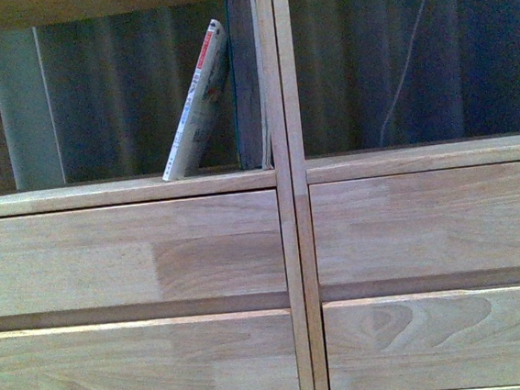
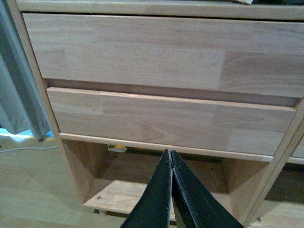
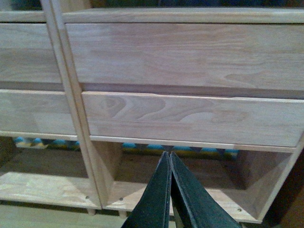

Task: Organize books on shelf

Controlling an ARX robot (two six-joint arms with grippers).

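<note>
In the front view a thin softcover book (image 1: 198, 104) with a white spine and red patch leans to the right in the upper left cubby of the light wood shelf (image 1: 286, 211). It rests against a dark upright book (image 1: 247, 81) that stands against the centre divider. Neither arm shows in the front view. My left gripper (image 2: 170, 154) is shut and empty, low in front of the left column's drawer fronts (image 2: 166, 118). My right gripper (image 3: 169, 155) is shut and empty, low in front of the right column's drawer fronts (image 3: 190, 118).
The upper right cubby (image 1: 413, 60) holds only a thin white cord (image 1: 405, 70). A grey curtain (image 2: 16, 95) hangs left of the shelf. Open bottom cubbies (image 2: 142, 175) lie below the drawers above a wood floor (image 2: 33, 190). A blue-yellow patterned strip (image 3: 166, 149) shows behind the right bottom cubby.
</note>
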